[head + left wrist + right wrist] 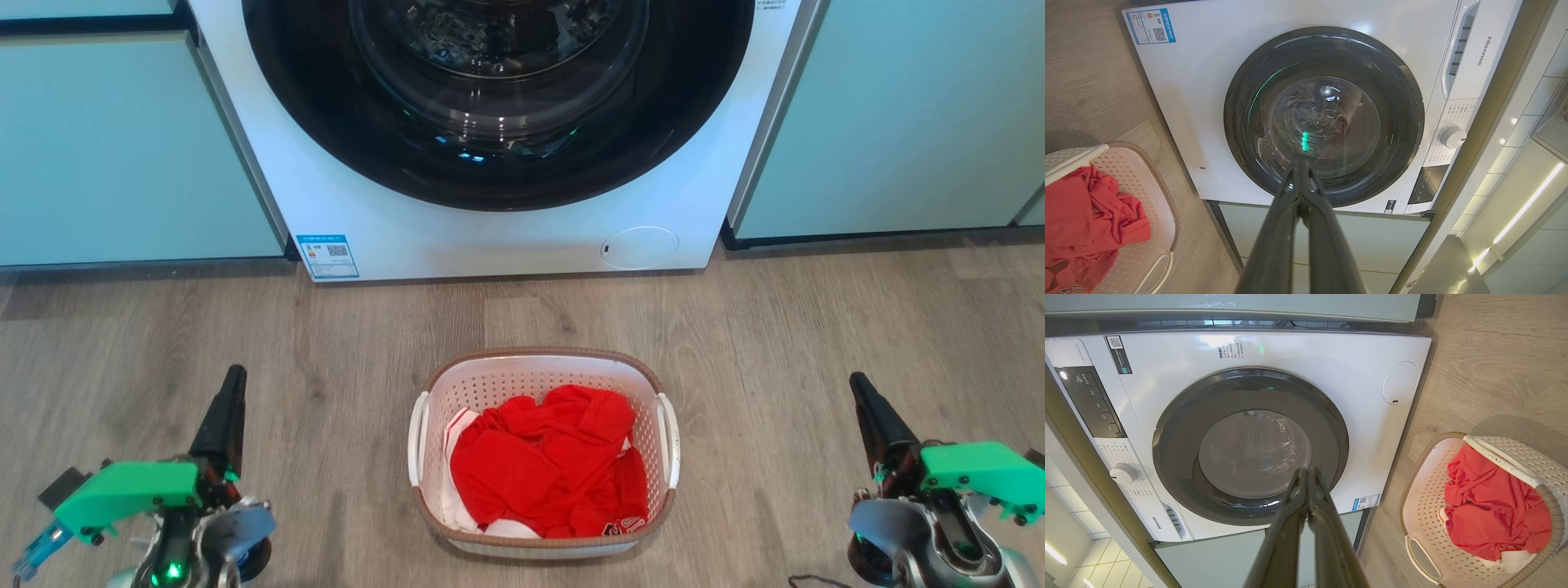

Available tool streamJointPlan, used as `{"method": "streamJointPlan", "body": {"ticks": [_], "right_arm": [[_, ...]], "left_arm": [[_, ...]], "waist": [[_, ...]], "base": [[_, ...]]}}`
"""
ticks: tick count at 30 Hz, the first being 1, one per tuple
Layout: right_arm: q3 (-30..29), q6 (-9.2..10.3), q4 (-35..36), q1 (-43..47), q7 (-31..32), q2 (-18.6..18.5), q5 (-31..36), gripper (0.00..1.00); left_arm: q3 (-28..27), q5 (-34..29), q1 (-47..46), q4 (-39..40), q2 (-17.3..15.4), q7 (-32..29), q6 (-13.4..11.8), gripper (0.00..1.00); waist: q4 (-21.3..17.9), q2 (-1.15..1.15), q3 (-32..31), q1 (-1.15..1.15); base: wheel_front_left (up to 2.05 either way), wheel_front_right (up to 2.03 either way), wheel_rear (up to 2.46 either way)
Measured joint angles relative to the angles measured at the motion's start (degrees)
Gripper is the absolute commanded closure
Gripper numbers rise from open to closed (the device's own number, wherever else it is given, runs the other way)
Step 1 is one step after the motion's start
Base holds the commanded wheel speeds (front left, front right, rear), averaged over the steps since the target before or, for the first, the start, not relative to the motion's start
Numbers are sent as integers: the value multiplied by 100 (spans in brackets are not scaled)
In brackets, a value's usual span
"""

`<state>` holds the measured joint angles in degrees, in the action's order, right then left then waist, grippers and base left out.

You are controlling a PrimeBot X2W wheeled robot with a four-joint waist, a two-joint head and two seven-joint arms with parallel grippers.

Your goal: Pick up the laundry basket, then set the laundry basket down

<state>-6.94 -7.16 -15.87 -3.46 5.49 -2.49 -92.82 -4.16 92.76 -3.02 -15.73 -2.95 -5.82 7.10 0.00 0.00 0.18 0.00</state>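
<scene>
Resting well apart between left gripper [234,377] and right gripper [857,382], both pinched closed: laundry basket [522,384]

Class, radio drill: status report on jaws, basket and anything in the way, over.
Left gripper, right gripper: jaws shut, empty. Laundry basket on floor between them, untouched, red clothes inside. Path to handles clear.

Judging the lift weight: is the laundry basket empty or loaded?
Loaded: crumpled red clothing lies inside the laundry basket, covering most of its bottom.
</scene>
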Motion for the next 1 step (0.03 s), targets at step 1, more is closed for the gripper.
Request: {"method": "streamJointPlan", "body": {"ticks": [1], "right_arm": [[-1,0,0,0,0,0,0,100]], "left_arm": [[-1,0,0,0,0,0,0,100]], "waist": [[0,0,0,0]], "base": [[0,0,0]]}}
